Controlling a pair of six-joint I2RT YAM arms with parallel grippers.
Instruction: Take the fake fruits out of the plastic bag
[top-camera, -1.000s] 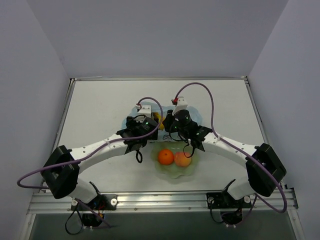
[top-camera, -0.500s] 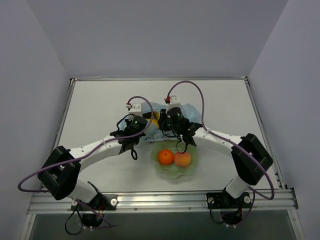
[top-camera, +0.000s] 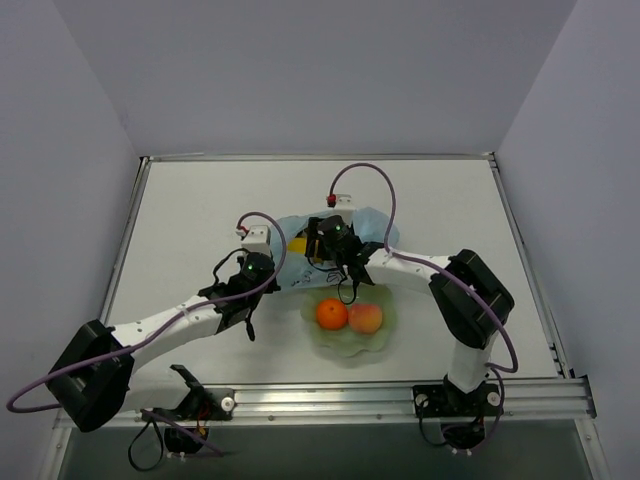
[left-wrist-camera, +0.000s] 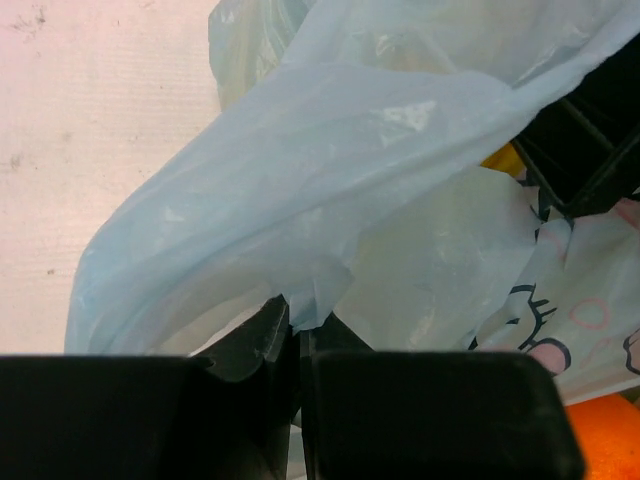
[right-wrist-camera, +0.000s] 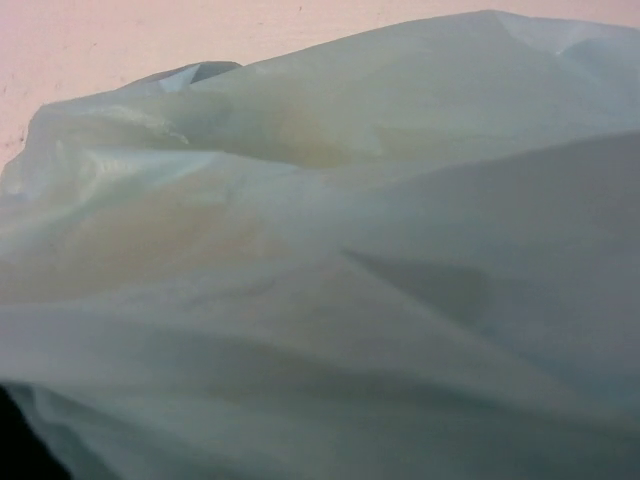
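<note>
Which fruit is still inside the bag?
The yellow one, showing at the bag's mouth; the orange and the peach-pink fruit already lie in the green bowl.

One bag (top-camera: 378, 226) lies on the one counter (top-camera: 200, 210). One green bowl (top-camera: 350, 348) sits just beside it. Two fruits lie in the bowl: one orange (top-camera: 331, 314) and one peach-pink fruit (top-camera: 366, 319). One patch of yellow fruit (top-camera: 298, 243) shows at the bag. How many pieces are inside cannot be counted, since the film and the arms hide them. There are two arms, one left arm (top-camera: 170, 322) and one right arm (top-camera: 415, 265). Each carries one purple loop, making two cables (top-camera: 365, 166) in all.
</note>
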